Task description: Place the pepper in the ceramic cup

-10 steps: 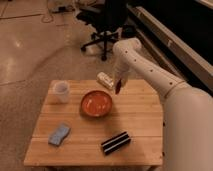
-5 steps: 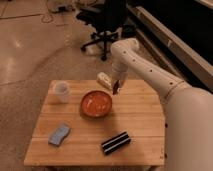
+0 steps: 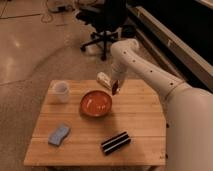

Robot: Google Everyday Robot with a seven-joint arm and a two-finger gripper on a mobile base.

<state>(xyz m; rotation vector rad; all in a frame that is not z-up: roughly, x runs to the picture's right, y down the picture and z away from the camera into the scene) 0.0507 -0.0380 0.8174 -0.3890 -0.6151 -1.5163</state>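
The white robot arm [image 3: 150, 75] reaches from the right side over a wooden table [image 3: 140, 120]. Behind the table, on the shiny floor, stands a black office chair [image 3: 107, 22]. In the middle of the table is a round orange-red bowl [image 3: 96, 103]. The ceramic cup [image 3: 61, 91] stands upright near the far left corner, well apart from the arm. A blue sponge [image 3: 59, 135] lies at the front left, and a flat black object [image 3: 116, 142] lies at the front, right of the sponge. A white cylinder [image 3: 104, 80] lies on its side behind the bowl. The gripper [image 3: 115, 87] points down just beside this cylinder, at the far right rim of the bowl. It is clamped on the pepper [image 3: 115, 91], which hangs dark red below it, above the table.
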